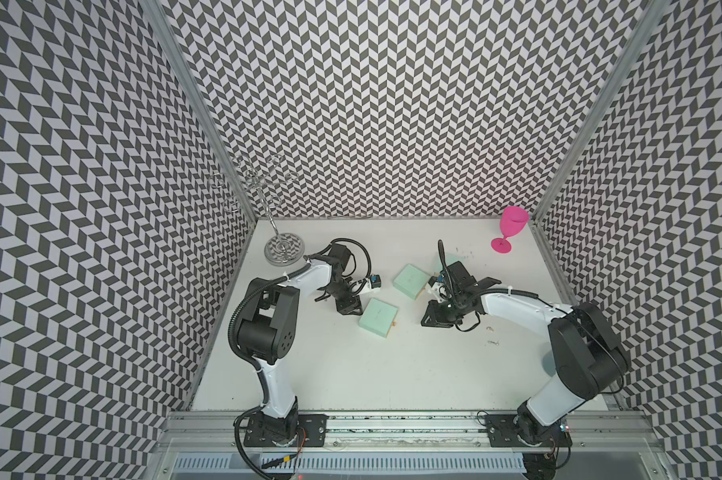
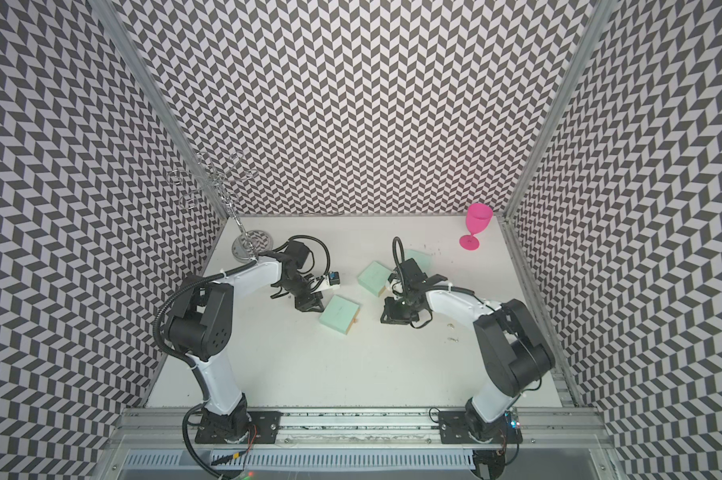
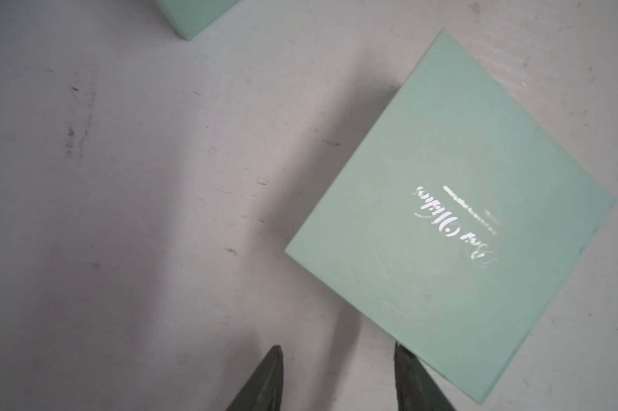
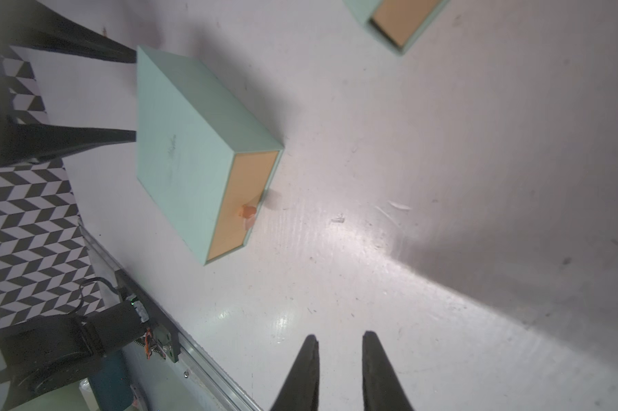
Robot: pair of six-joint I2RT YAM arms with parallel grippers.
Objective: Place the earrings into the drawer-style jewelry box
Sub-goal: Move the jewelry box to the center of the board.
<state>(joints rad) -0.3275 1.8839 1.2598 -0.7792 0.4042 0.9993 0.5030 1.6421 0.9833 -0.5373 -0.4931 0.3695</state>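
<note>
Left jaws parted, empty, at mint box [image 3: 450, 213] edge — right jaws parted over open table [image 4: 443, 178].

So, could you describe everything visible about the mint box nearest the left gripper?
The box is a flat, square, mint-green case, seemingly cardboard, with silver script lettering on top. One side shows a tan drawer front with a small orange pull tab; the drawer is shut. It lies flat on the white table, apart from a second box. The open left gripper reaches its opposite edge; contact cannot be confirmed.
</note>
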